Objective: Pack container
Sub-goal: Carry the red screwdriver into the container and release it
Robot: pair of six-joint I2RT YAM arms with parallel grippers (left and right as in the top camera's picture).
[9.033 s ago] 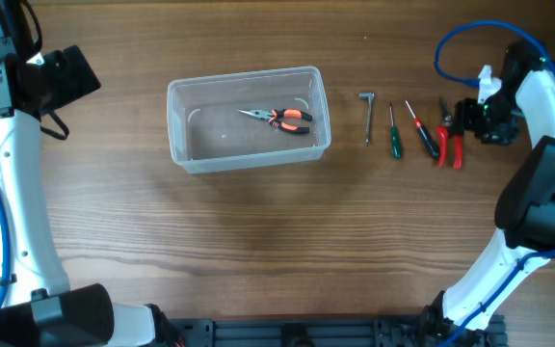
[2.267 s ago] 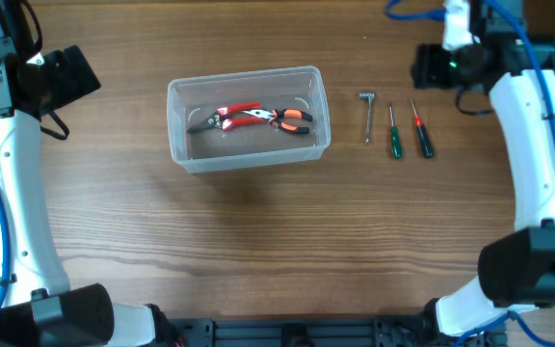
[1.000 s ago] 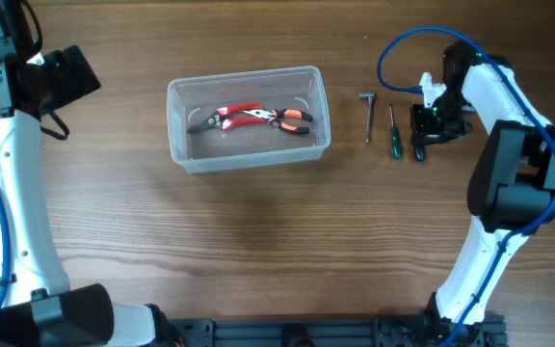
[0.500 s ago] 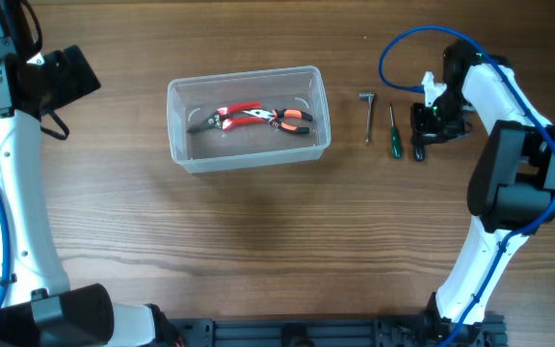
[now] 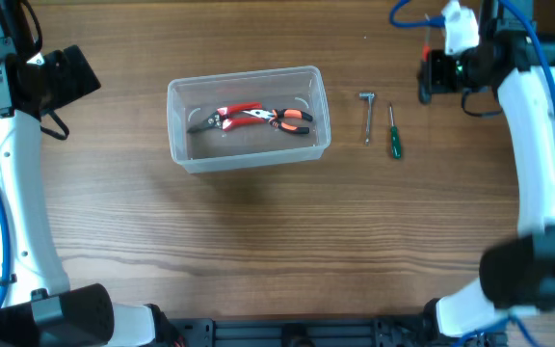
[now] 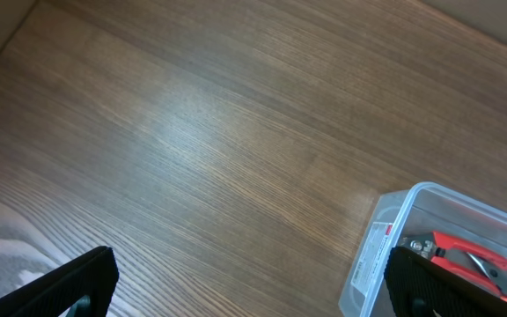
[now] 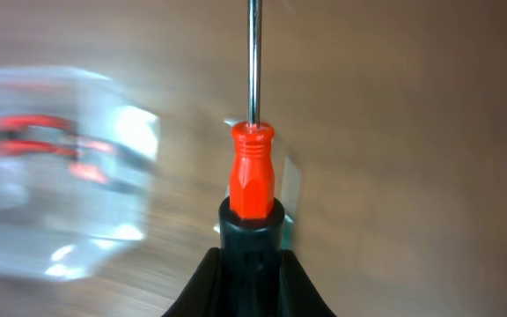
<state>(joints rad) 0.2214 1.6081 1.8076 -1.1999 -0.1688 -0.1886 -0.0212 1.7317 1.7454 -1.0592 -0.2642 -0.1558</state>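
A brown wood-grain worktop (image 5: 258,236) is carrying everything here. Near the upper right of the overhead view, the right jaws are clamping the black butt of a red-handled screwdriver (image 7: 251,176), whose steel shaft is pointing straight away from the wrist camera. The right arm (image 5: 538,125) seems to be holding the tool in the air, well apart from the container (image 5: 245,75), which is showing only as a blurred clear shape at the left of that wrist view. Closest to the arm, a green-handled screwdriver (image 5: 393,138) and an L-shaped metal key (image 5: 368,114) are lying side by side on the wood, near each other but not touching, between the arm and the container. The container itself is sitting left of centre, upright and open-topped. Red-handled cutters (image 5: 222,114) and orange-and-black pliers (image 5: 287,119) are resting on its floor, their noses both pointing left. Far out at the left edge, the left jaws are standing wide apart and gripping nothing, with only a corner of the container peeking into their view. Packing is looking roughly half done: two tools are lying inside, one is riding in the right jaws, and two are waiting on the worktop. The screwdriver is probably heading for the container next.
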